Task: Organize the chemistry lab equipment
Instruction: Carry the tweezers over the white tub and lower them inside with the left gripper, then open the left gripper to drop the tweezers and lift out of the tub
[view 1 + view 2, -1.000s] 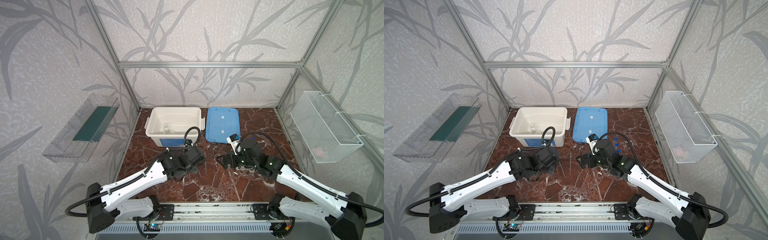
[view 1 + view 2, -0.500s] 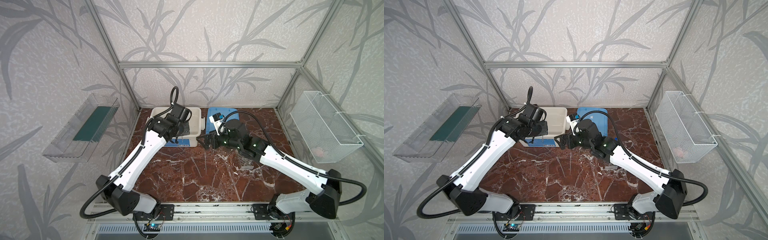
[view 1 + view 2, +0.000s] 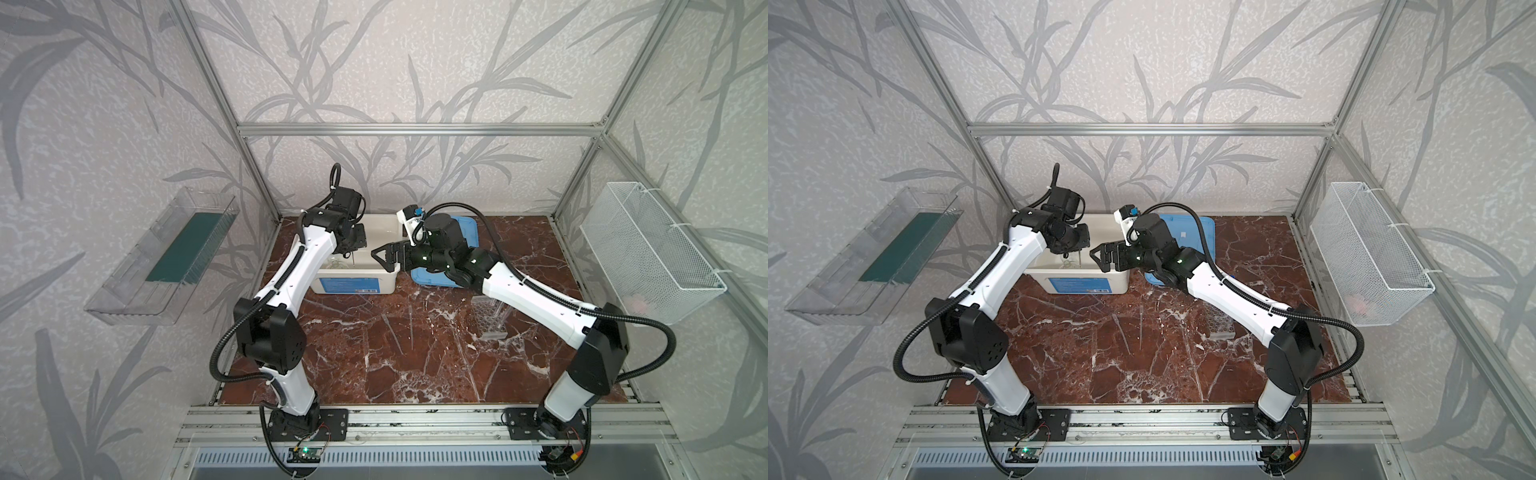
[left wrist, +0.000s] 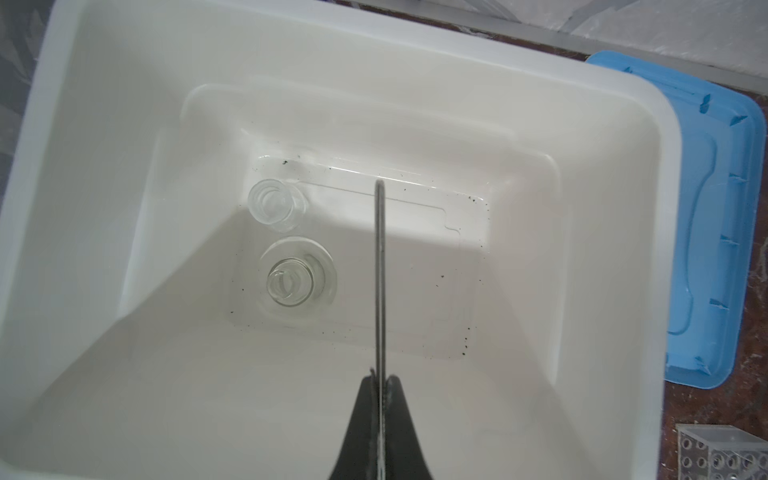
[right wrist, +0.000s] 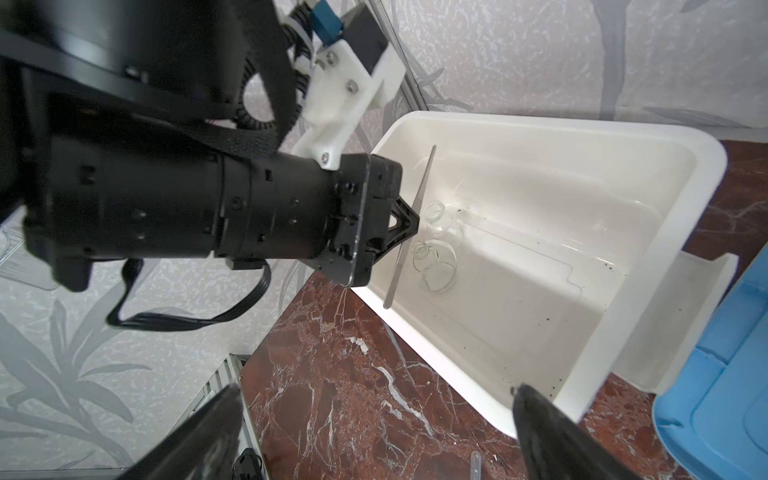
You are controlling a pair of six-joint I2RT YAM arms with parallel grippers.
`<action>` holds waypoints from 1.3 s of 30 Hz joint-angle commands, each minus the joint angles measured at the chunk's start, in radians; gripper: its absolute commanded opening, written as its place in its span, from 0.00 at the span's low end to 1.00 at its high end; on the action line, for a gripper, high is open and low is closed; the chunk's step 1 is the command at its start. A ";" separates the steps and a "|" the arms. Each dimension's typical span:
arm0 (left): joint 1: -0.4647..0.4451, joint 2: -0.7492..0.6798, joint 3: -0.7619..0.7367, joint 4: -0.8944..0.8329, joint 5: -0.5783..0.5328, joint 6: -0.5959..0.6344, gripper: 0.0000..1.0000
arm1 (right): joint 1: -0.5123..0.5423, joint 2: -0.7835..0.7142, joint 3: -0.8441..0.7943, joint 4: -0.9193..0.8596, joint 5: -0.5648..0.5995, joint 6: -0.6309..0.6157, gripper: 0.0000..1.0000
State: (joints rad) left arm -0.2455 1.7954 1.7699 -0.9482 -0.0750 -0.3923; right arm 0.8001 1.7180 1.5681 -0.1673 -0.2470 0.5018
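My left gripper (image 4: 380, 376) is shut on a thin grey rod (image 4: 380, 270) that tapers like tweezers, and holds it above the inside of the white tub (image 4: 623, 91). Two small clear glass vessels (image 4: 274, 203) (image 4: 291, 282) stand on the tub floor beside the rod's tip. In both top views the left gripper (image 3: 353, 249) (image 3: 1069, 251) hangs over the tub (image 3: 353, 284). My right gripper (image 3: 383, 259) (image 5: 374, 390) is open and empty, above the tub's right end, at its front corner. The clear tube rack (image 3: 490, 316) stands on the table under the right forearm. Thin clear rods (image 3: 411, 328) lie mid-table.
A flat blue lid (image 3: 467, 232) lies right of the tub, partly under the right arm. On the right wall hangs a white wire basket (image 3: 648, 253). On the left wall a clear shelf (image 3: 166, 257) is mounted. The floor is red marble (image 3: 374, 374).
Both arms have lifted from low over the front of the table and reached back to the tub. The left gripper now holds the rod over it, and the right gripper has closed in beside it.
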 commanded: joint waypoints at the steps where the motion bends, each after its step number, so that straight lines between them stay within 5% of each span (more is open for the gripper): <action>1: 0.024 0.051 0.036 0.028 0.043 0.056 0.00 | -0.001 0.053 0.060 -0.029 0.013 -0.011 1.00; 7: 0.051 0.137 0.043 0.070 0.097 0.097 0.00 | -0.001 0.133 0.148 -0.038 0.017 0.011 1.00; 20: 0.076 0.233 -0.094 0.228 0.128 0.161 0.00 | -0.005 0.120 0.058 0.028 0.014 0.038 0.99; 39: 0.081 0.303 -0.190 0.364 0.154 0.084 0.00 | -0.020 0.135 0.050 0.055 -0.110 0.020 0.99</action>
State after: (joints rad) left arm -0.1688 2.0911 1.5982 -0.6155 0.0700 -0.2882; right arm 0.7803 1.8545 1.5925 -0.1165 -0.3313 0.5304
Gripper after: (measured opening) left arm 0.048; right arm 0.987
